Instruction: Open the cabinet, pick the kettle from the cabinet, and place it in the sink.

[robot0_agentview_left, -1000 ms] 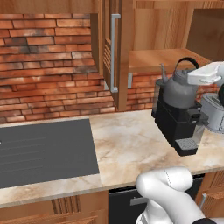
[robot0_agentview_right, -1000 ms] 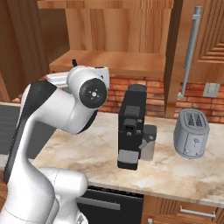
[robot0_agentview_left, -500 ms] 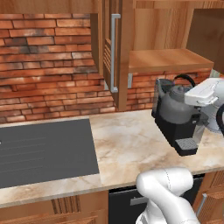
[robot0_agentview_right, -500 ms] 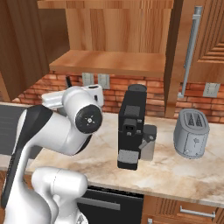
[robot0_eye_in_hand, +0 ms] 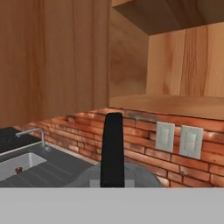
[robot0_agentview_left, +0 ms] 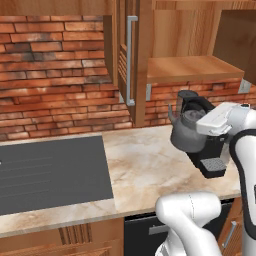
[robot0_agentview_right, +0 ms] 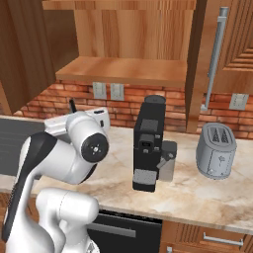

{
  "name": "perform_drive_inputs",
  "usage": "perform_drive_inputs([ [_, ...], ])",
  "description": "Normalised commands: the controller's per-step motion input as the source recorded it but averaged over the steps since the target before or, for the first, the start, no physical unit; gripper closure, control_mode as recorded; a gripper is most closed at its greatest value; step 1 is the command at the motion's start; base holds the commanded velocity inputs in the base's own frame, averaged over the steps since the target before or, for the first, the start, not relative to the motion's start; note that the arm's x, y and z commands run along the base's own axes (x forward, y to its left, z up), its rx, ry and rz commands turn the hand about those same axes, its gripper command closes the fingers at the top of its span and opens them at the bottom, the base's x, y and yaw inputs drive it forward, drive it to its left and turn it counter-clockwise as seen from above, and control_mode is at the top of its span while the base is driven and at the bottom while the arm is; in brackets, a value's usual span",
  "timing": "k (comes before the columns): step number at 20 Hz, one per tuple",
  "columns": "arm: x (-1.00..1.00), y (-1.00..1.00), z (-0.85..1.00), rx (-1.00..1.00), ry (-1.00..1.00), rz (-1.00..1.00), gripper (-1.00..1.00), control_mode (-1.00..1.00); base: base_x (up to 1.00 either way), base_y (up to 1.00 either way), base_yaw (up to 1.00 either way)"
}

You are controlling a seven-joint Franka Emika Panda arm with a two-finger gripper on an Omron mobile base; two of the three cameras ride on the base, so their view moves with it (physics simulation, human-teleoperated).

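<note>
Step in hand: carry. Cabinet (robot0_agentview_left: 185,60) stands open, its shelf bare; kettle (robot0_agentview_left: 187,131) is out and airborne, at right centre of the left base view, just in front of the black coffee machine (robot0_agentview_right: 149,143) and above the marble counter (robot0_agentview_left: 145,165).

Gripper (robot0_agentview_left: 212,121): jaws nearly closed, clamped on the kettle's black arched handle. In the hand view that handle rises as a dark vertical band at lower centre, with the grey lid dome under it.

Arm pose: base at bottom of the left base view, forearm up the right edge, wrist folded inward so the hand reaches leftward at about the coffee machine's height.

Further off, lower left of the hand view: sink (robot0_eye_in_hand: 17,164) with chrome faucet (robot0_eye_in_hand: 33,133), well apart from the kettle.

Next move, as judged: swing the load sideways toward the basin, keeping it level and clear of the coffee machine, then lower and release.
</note>
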Motion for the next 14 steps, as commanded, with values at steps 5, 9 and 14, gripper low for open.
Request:
perform_drive_inputs([
  [5,0.05,0.15,-0.30,0.00,0.00,0.04,1.00,-1.00,0.00,0.00,0.00],
  [9,0.04,0.09,-0.24,0.00,0.00,0.04,1.00,-1.00,0.00,0.00,0.00],
  [14,0.02,0.03,-0.17,0.00,0.00,0.04,1.00,-1.00,0.00,0.00,0.00],
])
